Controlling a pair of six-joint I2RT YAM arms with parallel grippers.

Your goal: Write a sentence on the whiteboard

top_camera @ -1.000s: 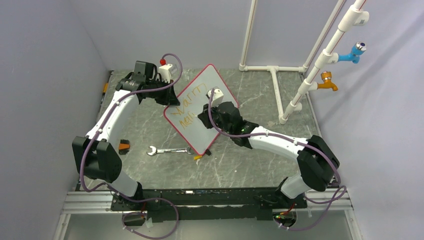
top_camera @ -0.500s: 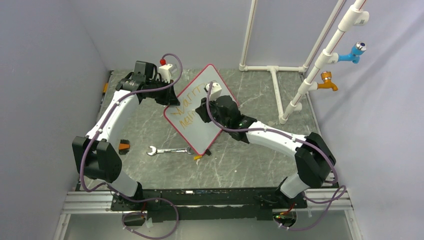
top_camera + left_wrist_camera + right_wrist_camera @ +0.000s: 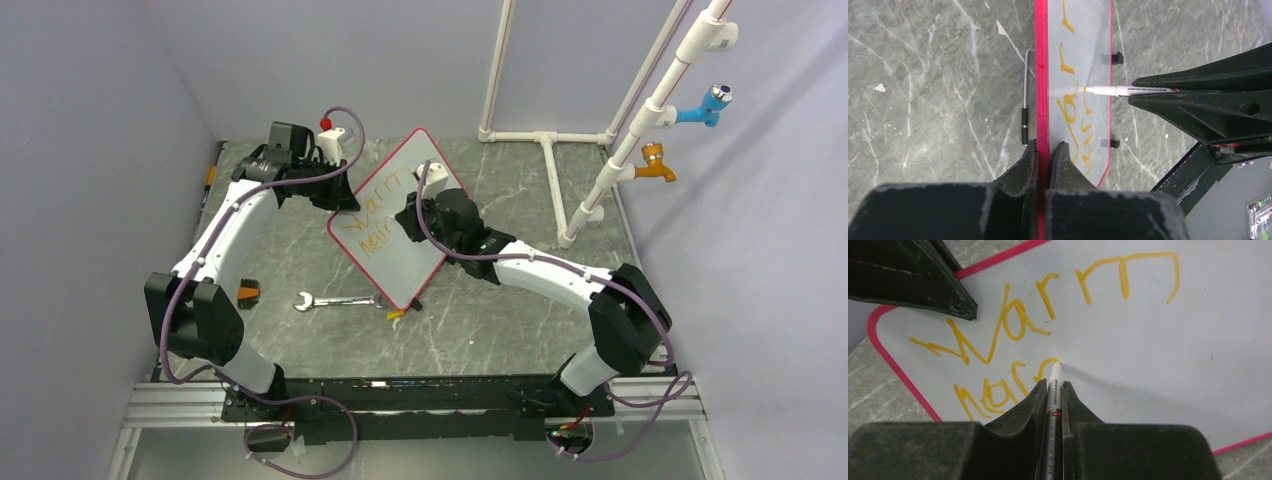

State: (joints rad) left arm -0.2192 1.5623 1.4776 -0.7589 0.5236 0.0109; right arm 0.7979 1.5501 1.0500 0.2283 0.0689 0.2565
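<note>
Right gripper (image 3: 1052,382): jaws closed tight on a white marker (image 3: 1054,390), which runs forward between the fingers. The marker tip touches the whiteboard (image 3: 1158,340) directly ahead of the gripper, at the end of an orange stroke in the lower line of writing (image 3: 1008,325). The upper line, further ahead, reads "Warm". The lower line sits just left of the tip and is partly hidden by the fingers.

Left gripper (image 3: 1044,145): jaws closed on the whiteboard's red rim (image 3: 1041,75), one finger on each face. From this gripper the board runs straight ahead, and the marker (image 3: 1128,90) comes in from the right to meet the written face.

In the overhead view the whiteboard (image 3: 395,262) sits cornerwise between the two grippers, the left gripper (image 3: 338,188) at its left edge and the right gripper (image 3: 412,215) over its middle. A wrench (image 3: 335,300) lies on the table (image 3: 500,320) just beside the board's near corner.
</note>
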